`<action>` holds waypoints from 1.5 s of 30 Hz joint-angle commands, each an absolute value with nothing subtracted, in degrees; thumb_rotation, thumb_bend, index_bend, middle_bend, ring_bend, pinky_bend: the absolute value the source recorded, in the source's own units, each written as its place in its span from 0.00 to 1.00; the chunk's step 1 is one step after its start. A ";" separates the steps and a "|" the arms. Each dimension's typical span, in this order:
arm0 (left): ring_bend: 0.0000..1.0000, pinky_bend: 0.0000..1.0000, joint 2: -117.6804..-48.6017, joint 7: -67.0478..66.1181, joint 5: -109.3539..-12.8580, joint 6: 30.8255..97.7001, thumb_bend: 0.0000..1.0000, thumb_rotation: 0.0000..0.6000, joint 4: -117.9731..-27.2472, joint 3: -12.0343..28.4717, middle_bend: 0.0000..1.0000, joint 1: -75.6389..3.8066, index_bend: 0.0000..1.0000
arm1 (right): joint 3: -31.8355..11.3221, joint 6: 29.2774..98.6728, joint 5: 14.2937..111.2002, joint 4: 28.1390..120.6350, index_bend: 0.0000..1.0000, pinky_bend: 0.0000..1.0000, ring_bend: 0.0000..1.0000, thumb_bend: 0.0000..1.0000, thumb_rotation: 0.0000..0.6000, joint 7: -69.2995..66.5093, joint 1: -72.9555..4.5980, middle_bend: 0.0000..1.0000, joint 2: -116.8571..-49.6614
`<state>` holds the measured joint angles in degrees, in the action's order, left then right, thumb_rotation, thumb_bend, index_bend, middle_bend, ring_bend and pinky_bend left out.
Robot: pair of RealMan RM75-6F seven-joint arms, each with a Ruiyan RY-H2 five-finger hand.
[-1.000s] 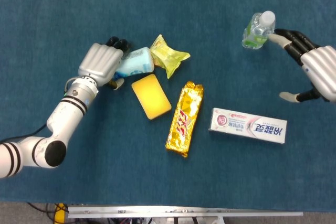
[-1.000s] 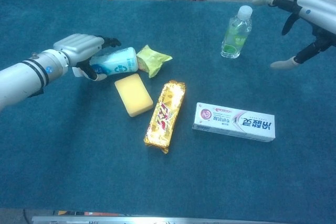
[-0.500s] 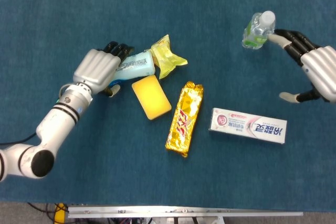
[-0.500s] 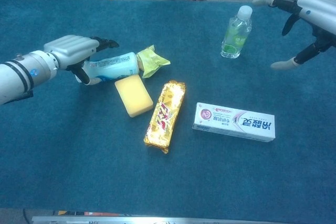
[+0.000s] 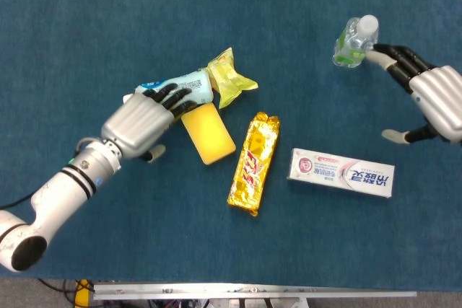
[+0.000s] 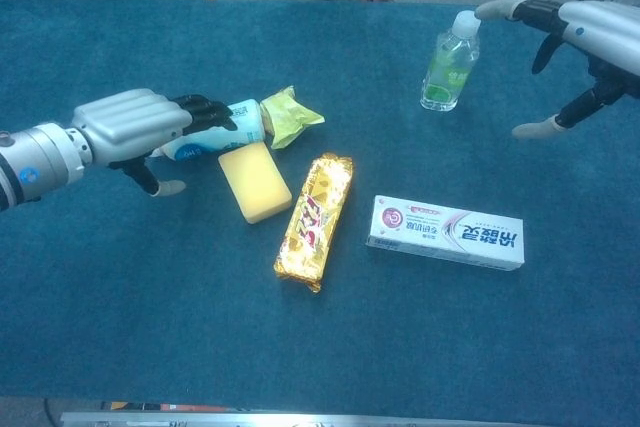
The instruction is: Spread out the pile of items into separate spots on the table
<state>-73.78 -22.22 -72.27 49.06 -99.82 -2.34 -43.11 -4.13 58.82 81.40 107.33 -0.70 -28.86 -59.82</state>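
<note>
Head view: the left hand [image 5: 137,122] is seen held over the near end of the pale blue tube [image 5: 180,88], its dark fingers [image 5: 167,99] hovering above it; the tube is not gripped, as the thumb is seen apart, down by the bench [image 5: 108,19]. The tube's far end is touching the yellow-green packet [image 5: 229,77], and the yellow sponge [image 5: 208,132] lies just beside it, so these three are judged not yet separated. The gold snack bar [image 5: 253,163] and the toothpaste box [image 5: 341,173] lie apart toward the near edge. Toward the far right corner, the right hand [image 5: 433,99] is held open, fingertips at the cap of the water bottle [image 5: 354,41], nothing being grasped.

A risk is judged: if the tube is dragged, the packet or sponge could be pulled along with it. The upright bottle could be toppled by a nudge from the right fingertips.
</note>
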 commanded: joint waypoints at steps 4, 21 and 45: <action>0.01 0.22 -75.08 -21.49 -75.64 49.38 0.29 1.00 -99.07 -2.97 0.02 -42.83 0.10 | -3.81 58.87 81.79 107.62 0.00 0.37 0.08 0.07 1.00 -0.40 -28.66 0.08 -59.57; 0.00 0.19 -81.69 -19.96 -79.49 46.97 0.29 1.00 -91.00 -2.78 0.00 -44.18 0.11 | -3.75 59.45 81.31 107.97 0.00 0.37 0.08 0.07 1.00 -0.20 -27.92 0.08 -58.81; 0.00 0.17 -88.35 -19.10 -83.18 46.85 0.29 1.00 -82.88 -2.39 0.00 -45.07 0.15 | -3.73 60.05 80.89 107.60 0.00 0.37 0.08 0.07 1.00 -0.33 -26.96 0.08 -58.28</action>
<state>-88.14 -19.19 -83.12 46.88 -83.12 -2.43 -45.03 -3.73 60.05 80.89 107.61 -0.33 -26.97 -58.28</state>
